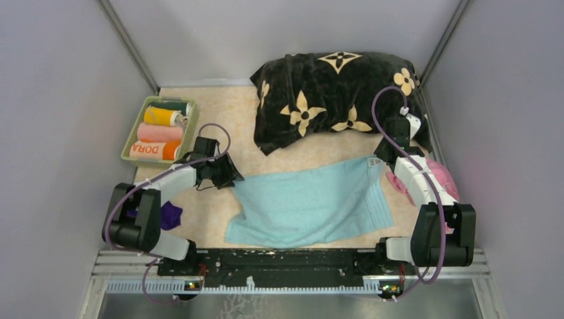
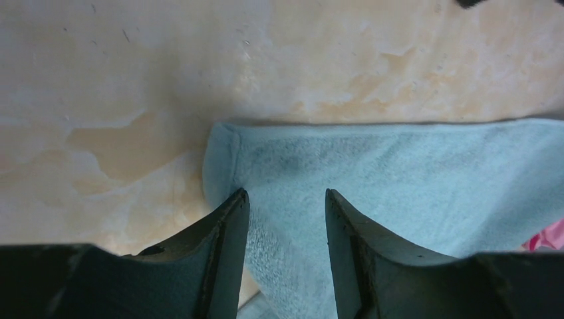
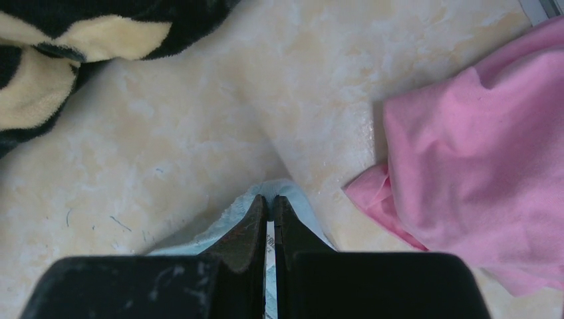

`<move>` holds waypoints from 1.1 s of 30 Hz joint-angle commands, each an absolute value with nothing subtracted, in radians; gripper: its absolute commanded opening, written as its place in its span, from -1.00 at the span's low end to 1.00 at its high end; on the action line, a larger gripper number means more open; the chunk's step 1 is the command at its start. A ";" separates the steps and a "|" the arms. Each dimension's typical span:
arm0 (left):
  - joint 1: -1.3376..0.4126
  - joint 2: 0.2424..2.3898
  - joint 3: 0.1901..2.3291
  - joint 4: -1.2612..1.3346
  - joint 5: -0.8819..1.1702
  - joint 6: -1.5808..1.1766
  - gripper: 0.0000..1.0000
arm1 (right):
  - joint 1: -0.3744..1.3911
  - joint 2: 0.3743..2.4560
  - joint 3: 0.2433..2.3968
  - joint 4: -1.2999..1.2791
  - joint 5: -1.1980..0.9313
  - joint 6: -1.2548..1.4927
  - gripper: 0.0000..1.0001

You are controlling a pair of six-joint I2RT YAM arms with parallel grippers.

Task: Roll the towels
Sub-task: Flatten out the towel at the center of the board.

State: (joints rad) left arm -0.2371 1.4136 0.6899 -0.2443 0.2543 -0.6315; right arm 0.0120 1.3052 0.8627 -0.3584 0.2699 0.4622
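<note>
Right tool (image 3: 269, 201), pinching blue towel (image 1: 309, 203) corner

A spread towel (image 1: 312, 203) lies mid-tabletop (image 1: 199, 222). Behind it, against the back wall, sits the cushion (image 1: 332, 93). At far left a basket (image 1: 135, 131) holds rolled towels (image 1: 159, 133). A crumpled towel (image 1: 442, 176) lies just right of the spread one, and a small towel (image 1: 171, 214) lies at near left.
</note>
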 commanded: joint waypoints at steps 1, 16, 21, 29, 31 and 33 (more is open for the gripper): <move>-0.246 1.544 0.773 -0.231 0.141 -0.596 0.04 | -0.024 1.319 0.857 -0.285 0.263 0.491 -1.00; -0.233 1.724 1.154 -0.369 -0.151 -0.386 0.21 | -0.051 1.390 0.868 -0.254 0.181 0.486 -1.00; -0.230 1.642 1.120 -0.371 -0.145 -0.403 0.25 | -0.051 1.414 0.884 -0.257 0.169 0.484 -1.00; -0.183 1.725 1.158 -0.421 -0.131 -0.358 0.21 | -0.051 1.417 0.893 -0.248 0.142 0.483 -1.00; -0.184 1.759 1.188 -0.451 -0.140 -0.316 0.19 | -0.051 1.415 0.890 -0.247 0.140 0.482 -1.00; -0.184 1.798 1.220 -0.482 -0.140 -0.281 0.17 | -0.051 1.411 0.889 -0.245 0.136 0.481 -1.00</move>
